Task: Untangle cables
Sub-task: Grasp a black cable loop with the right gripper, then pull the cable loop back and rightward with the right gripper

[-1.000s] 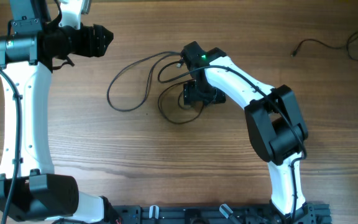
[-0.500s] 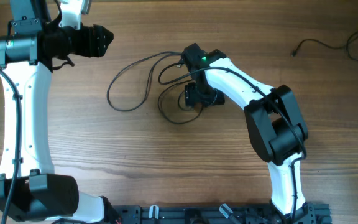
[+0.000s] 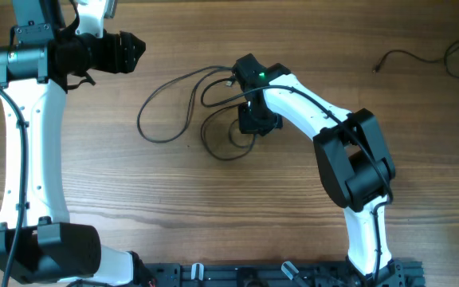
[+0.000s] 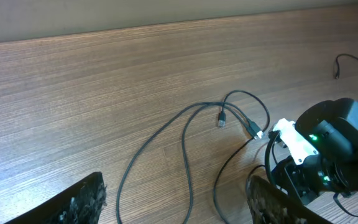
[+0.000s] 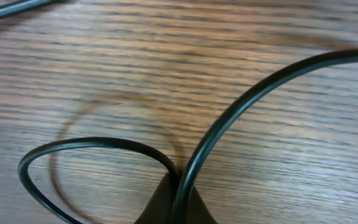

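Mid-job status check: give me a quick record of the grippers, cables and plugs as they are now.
tangled cables: loose loops mid-table
plug ends: two visible, both ungripped
right gripper: shut on a strand of the tangled cables
left gripper: open, empty, left of the tangled cables
separate cable: far right corner, apart from the others

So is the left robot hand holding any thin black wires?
No, the left gripper is open and apart from the thin black cables.
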Controlling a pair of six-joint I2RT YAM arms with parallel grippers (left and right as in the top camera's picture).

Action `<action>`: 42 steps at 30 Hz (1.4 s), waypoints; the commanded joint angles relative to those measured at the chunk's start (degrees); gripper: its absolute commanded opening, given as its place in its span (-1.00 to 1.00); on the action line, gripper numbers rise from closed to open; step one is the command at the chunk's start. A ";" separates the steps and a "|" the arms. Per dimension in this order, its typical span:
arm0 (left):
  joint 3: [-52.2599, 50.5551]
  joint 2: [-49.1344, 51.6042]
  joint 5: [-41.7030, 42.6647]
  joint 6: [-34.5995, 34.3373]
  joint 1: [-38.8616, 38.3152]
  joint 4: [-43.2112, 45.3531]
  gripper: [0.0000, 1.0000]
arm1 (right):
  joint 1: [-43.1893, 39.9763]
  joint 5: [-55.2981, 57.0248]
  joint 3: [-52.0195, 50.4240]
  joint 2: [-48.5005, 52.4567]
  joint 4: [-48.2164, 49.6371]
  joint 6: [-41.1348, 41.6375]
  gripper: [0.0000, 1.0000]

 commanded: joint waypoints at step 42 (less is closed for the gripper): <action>-0.09 0.44 1.11 -0.31 -0.26 -0.09 0.55 | -10.16 17.00 49.94 -15.98 -17.18 -4.81 -0.91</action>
